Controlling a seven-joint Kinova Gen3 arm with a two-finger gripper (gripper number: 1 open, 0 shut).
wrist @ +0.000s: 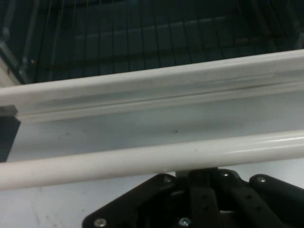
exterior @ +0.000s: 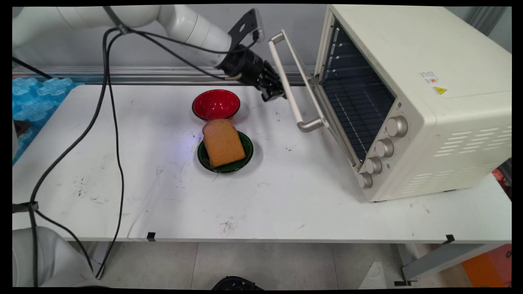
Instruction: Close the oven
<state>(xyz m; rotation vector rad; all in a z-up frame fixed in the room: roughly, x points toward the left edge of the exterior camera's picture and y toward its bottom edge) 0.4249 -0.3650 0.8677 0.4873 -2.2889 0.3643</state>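
The black gripper (exterior: 274, 90) is seen at the bar handle (exterior: 291, 87) of the toaster oven (exterior: 412, 98), on the handle's left side near its middle; in the hand view the handle (wrist: 152, 159) crosses directly above the gripper's linkage (wrist: 199, 190), but the fingers are hidden there, so whether they are closed on the bar cannot be told. The handle is a smooth, rounded, cream-coloured bar with metallic end brackets; its long axis runs from the far end at upper left down to the near end at lower right, parallel to the door's edge. The oven door (exterior: 316, 98) is held partly open, tilted outward to the left, its glass pane framed in cream metal. The oven is a boxy cream appliance standing at the right of the white worktop (exterior: 163, 204), its opening facing left; dark wire racks are visible inside, and four round metallic knobs (exterior: 382, 149) are set in a column along its near front corner. To the left of the door, a glossy red bowl (exterior: 215, 104) stands on the worktop, and just nearer, a shallow dark green dish (exterior: 245, 153) carries a slice of brown toast (exterior: 222, 143), its rounded top pointing toward the far side. Black cables (exterior: 110, 134) hang from the arm across the left of the worktop.
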